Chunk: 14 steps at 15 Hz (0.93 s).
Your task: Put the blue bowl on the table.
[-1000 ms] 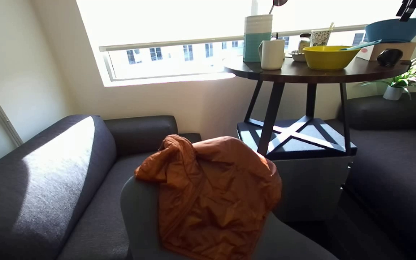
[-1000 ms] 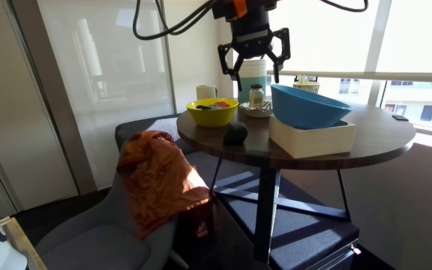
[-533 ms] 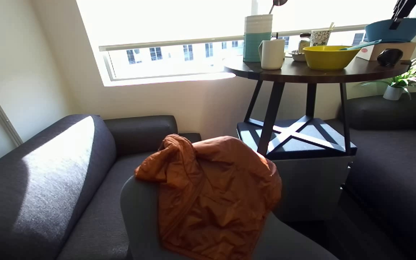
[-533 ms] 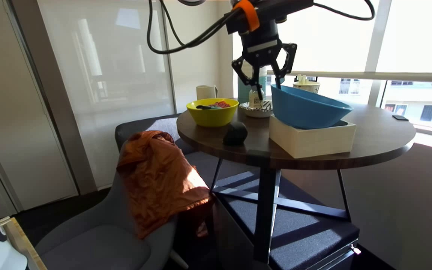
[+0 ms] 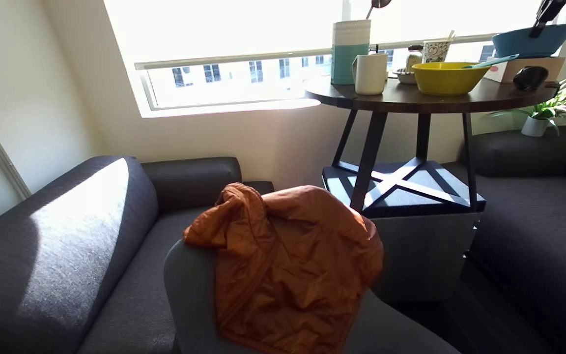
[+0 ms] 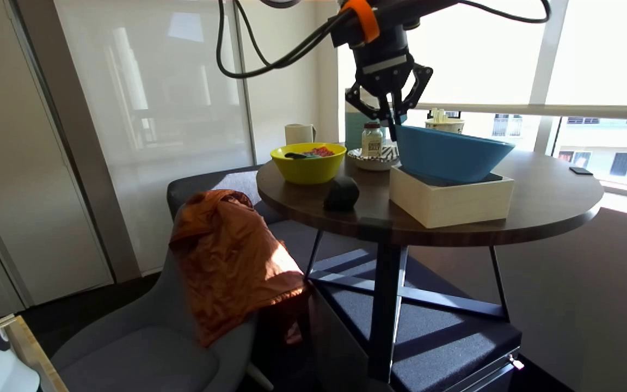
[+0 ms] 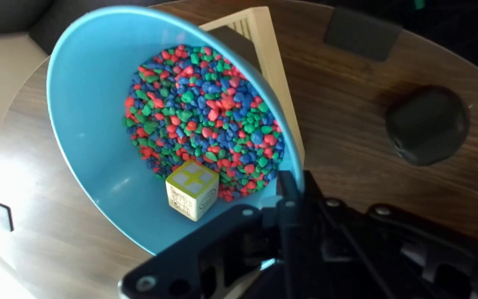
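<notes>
My gripper [image 7: 296, 182] is shut on the near rim of the blue bowl [image 7: 93, 104], one finger inside the wall and one outside. Red, green and blue pebbles [image 7: 206, 120] and a white cube [image 7: 192, 191] with a yellow cross are in the bowl. In an exterior view the blue bowl [image 6: 455, 155] stands tilted over a pale wooden box [image 6: 449, 206]; whether its base still touches the box is hard to tell. The box rests on the round dark brown table [image 6: 553, 185]. Both exterior views show the gripper [image 6: 394, 133] reaching down to the bowl's edge.
On the table stand a yellow bowl [image 6: 308, 166], a black rounded object [image 6: 342, 194], a patterned dish [image 6: 373, 160] with a small jar [image 6: 372, 139], a mug [image 5: 370, 73] and a tall white and teal container [image 5: 351, 54]. A chair with an orange jacket [image 6: 232, 267] stands beside it.
My gripper has come down toward the blue bowl and closed on its rim. The bowl has shifted slightly and sits less tilted; the box under it has moved a little.
</notes>
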{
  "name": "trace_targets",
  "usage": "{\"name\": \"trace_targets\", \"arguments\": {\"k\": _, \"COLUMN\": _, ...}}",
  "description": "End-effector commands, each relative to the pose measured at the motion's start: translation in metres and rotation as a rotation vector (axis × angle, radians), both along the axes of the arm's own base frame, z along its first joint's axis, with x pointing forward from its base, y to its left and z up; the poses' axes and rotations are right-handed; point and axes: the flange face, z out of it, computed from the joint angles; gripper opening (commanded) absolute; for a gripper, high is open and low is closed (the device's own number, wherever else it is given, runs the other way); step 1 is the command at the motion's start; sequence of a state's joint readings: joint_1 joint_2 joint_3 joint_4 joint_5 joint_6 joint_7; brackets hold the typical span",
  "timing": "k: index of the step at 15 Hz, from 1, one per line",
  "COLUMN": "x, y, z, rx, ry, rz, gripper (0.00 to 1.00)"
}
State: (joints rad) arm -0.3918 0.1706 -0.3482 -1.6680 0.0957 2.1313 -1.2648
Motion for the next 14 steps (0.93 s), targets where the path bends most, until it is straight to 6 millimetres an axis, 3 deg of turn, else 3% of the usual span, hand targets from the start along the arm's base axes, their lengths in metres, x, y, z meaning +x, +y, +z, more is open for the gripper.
{"name": "trace_targets", "arguments": {"k": 1, "x": 0.003, "y": -0.003, "z": 0.016, "rx": -0.026, "ry": -0.031, "rz": -0.019, "gripper": 0.01}}
{"name": "trace_targets", "arguments": {"k": 7, "x": -0.012, "y": 0.001, "z": 0.064, "rx": -0.071, "ry": -0.204, "rz": -0.024, "gripper": 0.01}}
{"name": "trace_targets", "arguments": {"k": 11, "x": -0.023, "y": 0.023, "z": 0.083, "rx": -0.031, "ry": -0.23, "rz": 0.062, "gripper": 0.01}}
{"name": "trace_targets", "arguments": {"k": 14, "x": -0.025, "y": 0.047, "z": 0.085, "rx": 0.031, "ry": -0.227, "rz": 0.157, "gripper": 0.01}}
